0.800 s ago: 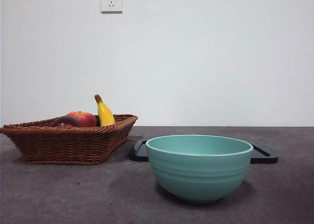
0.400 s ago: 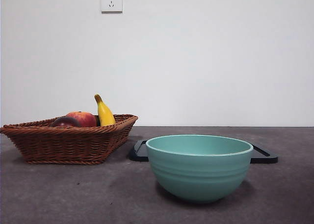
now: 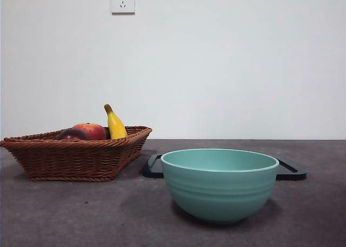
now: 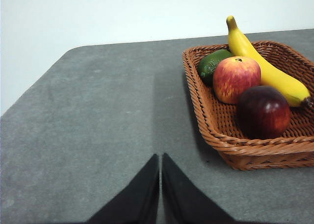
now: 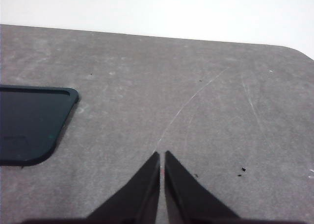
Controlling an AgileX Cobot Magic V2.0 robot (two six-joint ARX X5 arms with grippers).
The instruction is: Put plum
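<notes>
We list: plum [image 4: 263, 111] lying in the wicker basket [image 4: 255, 153], touching the red-orange fruit [image 4: 236, 79], beside the banana [image 4: 265, 69]. Left gripper [image 4: 160, 158] and right gripper [image 5: 162, 155]: jaws pressed together, empty, above bare table [image 4: 98, 121]. Teal bowl [image 3: 219, 183] stands apart.

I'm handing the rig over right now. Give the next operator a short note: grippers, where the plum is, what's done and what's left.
Left gripper: shut, holding nothing, above bare table beside the basket.
Right gripper: shut, holding nothing, above bare table near the black tray.
Plum: in the basket, next to the red-orange fruit and the banana.
Teal bowl: in front of the tray.
Done: nothing.
Left: pick up and place the plum.
</notes>
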